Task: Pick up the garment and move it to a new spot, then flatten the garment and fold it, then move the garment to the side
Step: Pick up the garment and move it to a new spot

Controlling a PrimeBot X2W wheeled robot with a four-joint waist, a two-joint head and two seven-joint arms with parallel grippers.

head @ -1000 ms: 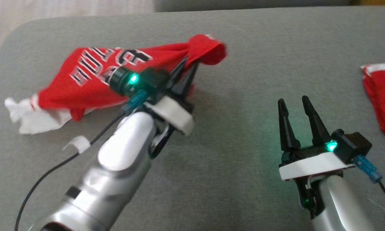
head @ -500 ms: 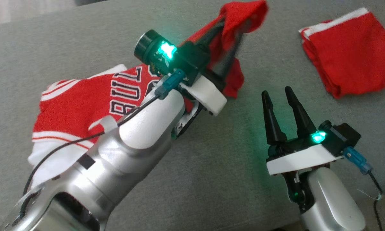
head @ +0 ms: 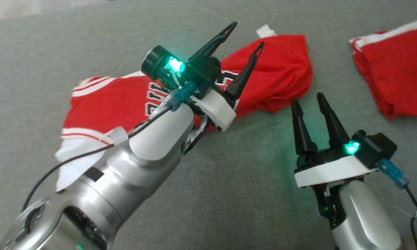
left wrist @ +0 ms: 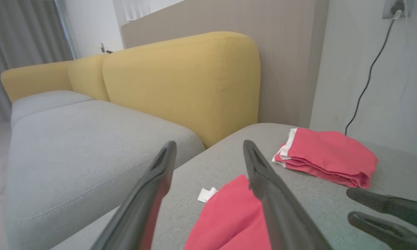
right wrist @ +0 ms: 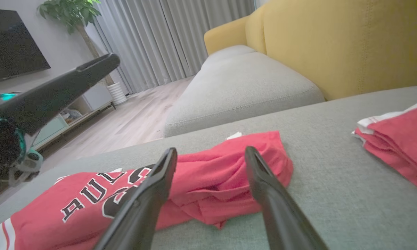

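Red basketball jersey with white trim and outlined black lettering (head: pixel 104 107). Lies rumpled on the grey upholstered seat cushion (head: pixel 229 194), across its middle. Lettered side up toward the cushion's left end, plain red part bunched in folds nearer its centre, small white tag (head: pixel 266 31) at the far edge of that bunch.

Left gripper (head: pixel 247 34). Hangs above the cushion, over the bunched red part, two long dark fingers spread wide with nothing between them. Cannot tell whether the lower finger brushes the cloth.

Right gripper (head: pixel 308 98). Hovers over the cushion's near right part, fingers likewise parted and empty, tips pointing toward the bunch and near the jersey's edge, apart from it.

Folded red cloth with a white band (head: pixel 399 80). Rests toward the cushion's right end, well apart from the jersey.

Mustard-yellow padded backrest (left wrist: pixel 180 83). Rises beyond the cushion's far edge.
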